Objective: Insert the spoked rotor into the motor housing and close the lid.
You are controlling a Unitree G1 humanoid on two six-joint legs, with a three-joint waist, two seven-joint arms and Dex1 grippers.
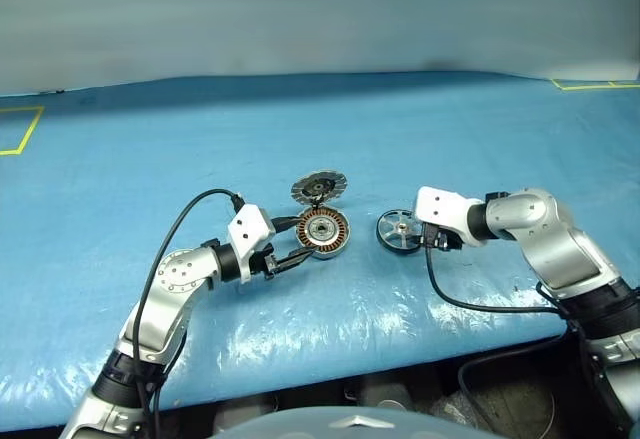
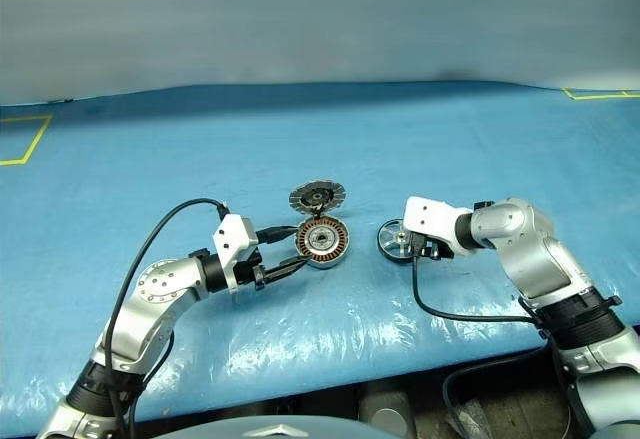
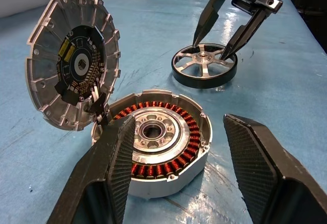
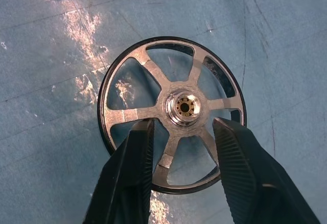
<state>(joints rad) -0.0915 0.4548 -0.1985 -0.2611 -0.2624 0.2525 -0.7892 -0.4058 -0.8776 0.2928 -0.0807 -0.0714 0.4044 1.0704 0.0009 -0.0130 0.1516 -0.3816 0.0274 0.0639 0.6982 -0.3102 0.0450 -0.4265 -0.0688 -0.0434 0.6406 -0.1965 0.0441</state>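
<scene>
The motor housing (image 1: 322,231) sits mid-table, its copper windings ringing a silver hub (image 3: 153,132). Its lid (image 1: 318,188) stands tilted up at the housing's far edge, with the ribbed inner face (image 3: 71,66) showing. My left gripper (image 1: 300,241) is open, with one finger (image 3: 110,168) on each side of the housing's near rim. The spoked rotor (image 1: 400,230) lies flat to the right of the housing. My right gripper (image 4: 181,127) points down onto it. Its fingertips (image 3: 196,43) reach into the gaps beside the hub (image 4: 184,106), with space still visible around the spoke between them.
The table is covered by a blue tarp (image 1: 330,129). Yellow tape marks lie at its far left (image 1: 20,129) and far right (image 1: 595,84). A black cable (image 1: 480,304) from the right arm trails over the tarp near the front edge.
</scene>
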